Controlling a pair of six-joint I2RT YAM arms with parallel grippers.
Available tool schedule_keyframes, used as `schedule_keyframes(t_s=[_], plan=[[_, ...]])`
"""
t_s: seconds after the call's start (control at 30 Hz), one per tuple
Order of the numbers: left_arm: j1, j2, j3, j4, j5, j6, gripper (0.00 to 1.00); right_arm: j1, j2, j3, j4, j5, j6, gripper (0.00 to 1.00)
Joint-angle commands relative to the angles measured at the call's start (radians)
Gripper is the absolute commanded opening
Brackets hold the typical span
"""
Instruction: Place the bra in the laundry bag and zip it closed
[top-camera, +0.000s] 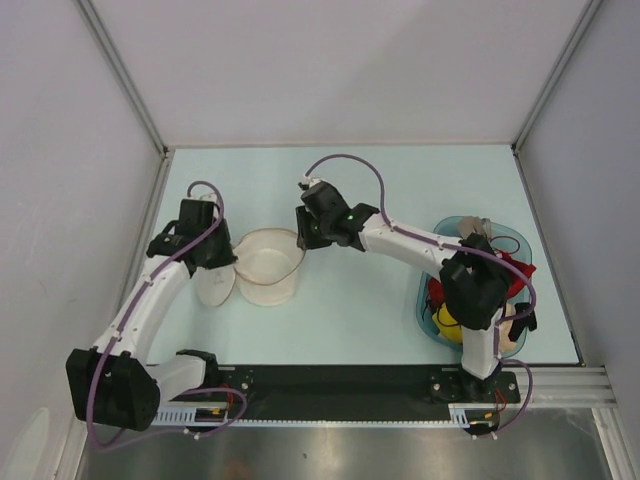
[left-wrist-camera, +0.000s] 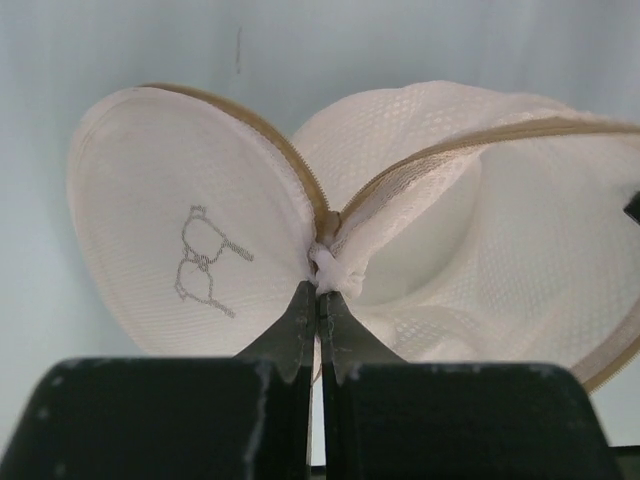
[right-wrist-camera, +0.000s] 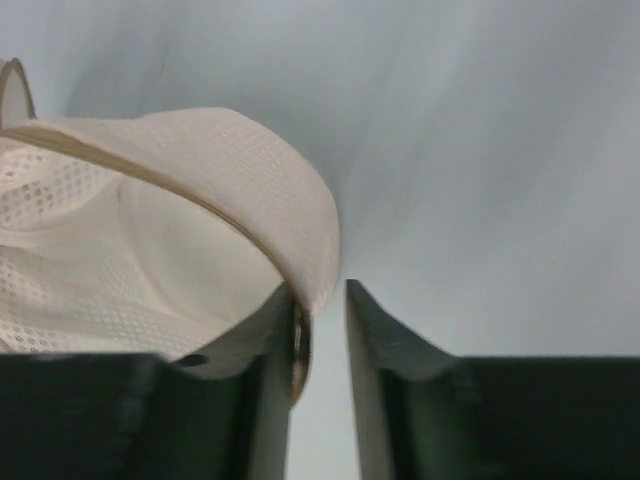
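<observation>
The laundry bag (top-camera: 268, 262) hangs open over the table, a cream mesh clamshell with a tan zip rim. Its logo half (left-wrist-camera: 180, 250) spreads left and its cupped half (left-wrist-camera: 480, 230) right. My left gripper (left-wrist-camera: 318, 290) is shut on the white tab at the hinge between the halves. My right gripper (right-wrist-camera: 320, 295) stands at the cupped half's far rim (right-wrist-camera: 300, 240) with its jaws slightly apart; the rim rests against the left finger (right-wrist-camera: 270, 340), not pinched. The bra (top-camera: 480, 228) shows as grey-brown fabric at the far end of the basket, mostly hidden by my right arm.
A translucent teal basket (top-camera: 425, 300) at the right holds red (top-camera: 515, 270) and yellow-and-black (top-camera: 448, 320) garments. My right arm crosses over it towards the table's middle. Grey walls close in the table on three sides.
</observation>
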Motion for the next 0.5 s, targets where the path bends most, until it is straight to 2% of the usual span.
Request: schedule_keyframes(t_s=[0.0,0.03,0.07,0.1,0.13,0.17,0.2,0.27,0.3,0.37,0.43,0.47], plan=[[0.079,-0.011,-0.059,0.087,0.09,-0.004,0.0,0.004,-0.001,0.112,-0.095,0.027,0.005,0.42],[0.084,-0.011,-0.064,0.095,0.082,-0.004,0.0,0.004,-0.007,0.148,-0.125,0.042,0.005,0.57],[0.085,-0.014,-0.07,0.098,0.068,-0.001,0.04,0.004,-0.013,0.164,-0.152,0.07,-0.001,0.67],[0.087,-0.024,-0.069,0.102,0.062,0.001,0.17,0.005,-0.021,0.181,-0.21,0.091,-0.011,0.76],[0.087,-0.034,-0.067,0.102,0.054,0.002,0.24,0.012,-0.047,0.208,-0.24,0.158,-0.04,1.0],[0.087,-0.043,-0.06,0.104,0.039,0.007,0.31,0.013,-0.061,0.215,-0.282,0.196,-0.054,1.0],[0.087,-0.057,-0.054,0.109,0.034,0.007,0.45,0.015,-0.082,0.215,-0.298,0.231,-0.067,1.0],[0.087,-0.093,-0.034,0.107,0.019,0.014,0.55,0.007,-0.145,0.195,-0.345,0.355,-0.076,1.0],[0.087,-0.104,-0.024,0.107,0.017,0.022,0.72,0.002,-0.165,0.183,-0.359,0.395,-0.077,1.0],[0.084,-0.13,0.006,0.098,0.016,0.033,0.78,-0.048,-0.227,0.134,-0.402,0.478,-0.088,1.0],[0.061,-0.143,0.029,0.089,0.027,0.044,0.78,-0.118,-0.269,0.088,-0.43,0.472,-0.074,1.0],[0.045,-0.158,0.048,0.089,0.028,0.044,0.78,-0.202,-0.292,0.027,-0.433,0.461,-0.07,1.0]])
